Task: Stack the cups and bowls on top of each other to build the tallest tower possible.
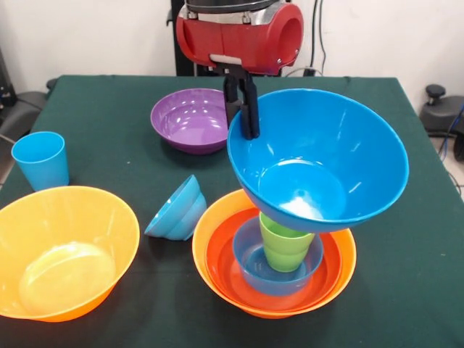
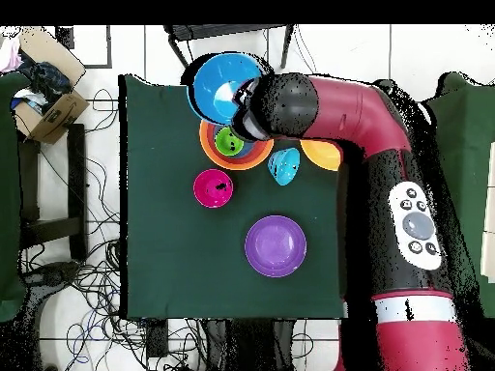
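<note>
My gripper (image 1: pixel 243 129) is shut on the left rim of a big blue bowl (image 1: pixel 319 159), which hangs tilted with its opening toward the camera. Right under it stands the tower: a big orange bowl (image 1: pixel 217 225) holding a red-orange bowl (image 1: pixel 225 264), a small blue bowl (image 1: pixel 250 272) and the lime green cup (image 1: pixel 286 246). From above, the blue bowl (image 2: pixel 220 85) sits just off the tower (image 2: pixel 235 145). The light blue cup (image 1: pixel 41 159) stands upright at the far left.
A purple bowl (image 1: pixel 190 119) sits behind the gripper. A second big orange bowl (image 1: pixel 61 254) is at the front left. Two nested small blue bowls (image 1: pixel 176 210) lie on their side beside the tower. A pink-red bowl (image 2: pixel 213 187) shows only from above.
</note>
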